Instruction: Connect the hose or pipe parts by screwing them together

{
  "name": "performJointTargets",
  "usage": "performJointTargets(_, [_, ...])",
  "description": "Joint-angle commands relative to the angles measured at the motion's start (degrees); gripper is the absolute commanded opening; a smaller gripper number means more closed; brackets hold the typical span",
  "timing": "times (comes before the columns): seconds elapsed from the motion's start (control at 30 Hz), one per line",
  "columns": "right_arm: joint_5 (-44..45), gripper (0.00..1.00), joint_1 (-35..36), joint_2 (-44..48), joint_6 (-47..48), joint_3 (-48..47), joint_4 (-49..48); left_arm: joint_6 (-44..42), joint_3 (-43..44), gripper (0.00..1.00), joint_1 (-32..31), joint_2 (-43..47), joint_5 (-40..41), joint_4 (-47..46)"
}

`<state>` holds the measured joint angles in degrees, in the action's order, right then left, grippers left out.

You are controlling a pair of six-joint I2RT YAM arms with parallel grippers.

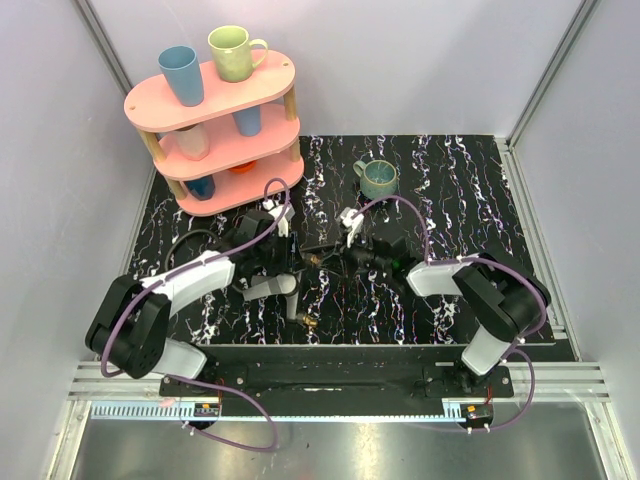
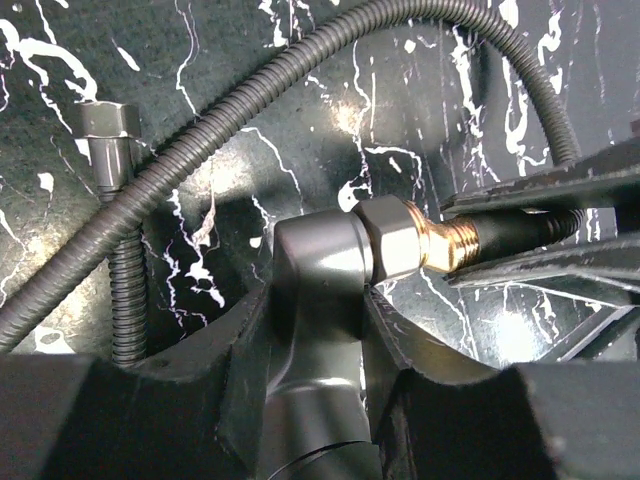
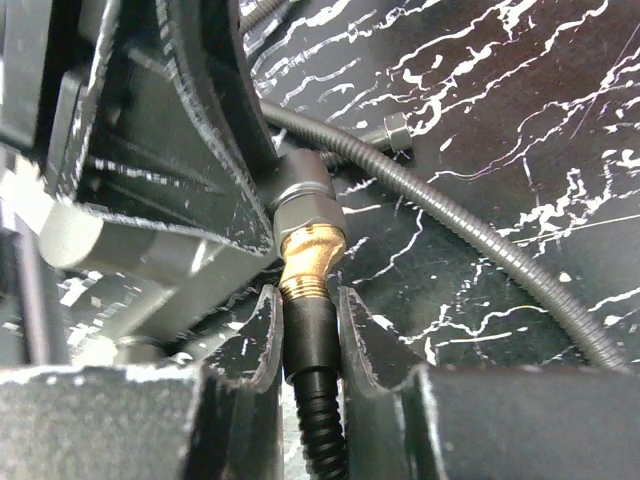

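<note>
My left gripper (image 2: 318,300) is shut on the dark grey piece (image 2: 315,260), gripping its stem. The stem's grey hex nut (image 2: 392,238) and brass threaded tip (image 2: 448,243) point right into the black end sleeve (image 3: 312,325) of a thin black hose (image 3: 322,430). My right gripper (image 3: 310,320) is shut on that sleeve, one finger on each side. The brass tip (image 3: 310,255) is angled slightly against the sleeve, with bare threads showing. From above, both grippers meet at mid-table, left gripper (image 1: 292,250) and right gripper (image 1: 346,256), with the brass joint (image 1: 318,258) between them.
A ribbed grey hose (image 2: 300,70) arcs over the mat behind the joint, and its hex-nut end (image 2: 108,125) lies at the left. Another grey part (image 1: 272,288) with a brass end (image 1: 308,322) lies near the front. A pink cup rack (image 1: 215,130) and a teal mug (image 1: 378,178) stand behind.
</note>
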<state>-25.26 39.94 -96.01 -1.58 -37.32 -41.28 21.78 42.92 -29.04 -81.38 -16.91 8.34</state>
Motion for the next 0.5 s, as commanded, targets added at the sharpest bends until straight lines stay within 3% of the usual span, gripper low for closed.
performJointTargets(0.0, [-3.30,0.00,-4.08,-1.72,-24.77,-5.29,-14.64,4.06,-2.84,0.00,-5.24,2.98,-8.15,-15.36])
performJointTargets(0.23, [-6.65,0.00,-4.43,-4.80,-42.95,-6.28,-11.46,3.00,-4.50,0.00,-5.86,5.97,-2.88,-18.26])
performJointTargets(0.33, [-8.58,0.00,-4.61,-8.13,-56.11,-4.61,-21.08,3.36,-5.47,0.00,-5.86,6.94,-1.12,-19.85])
performJointTargets(0.47, [-7.18,0.00,-4.61,-9.20,-54.68,-4.16,-19.73,2.57,-3.81,0.00,-5.86,6.85,-1.37,-16.79])
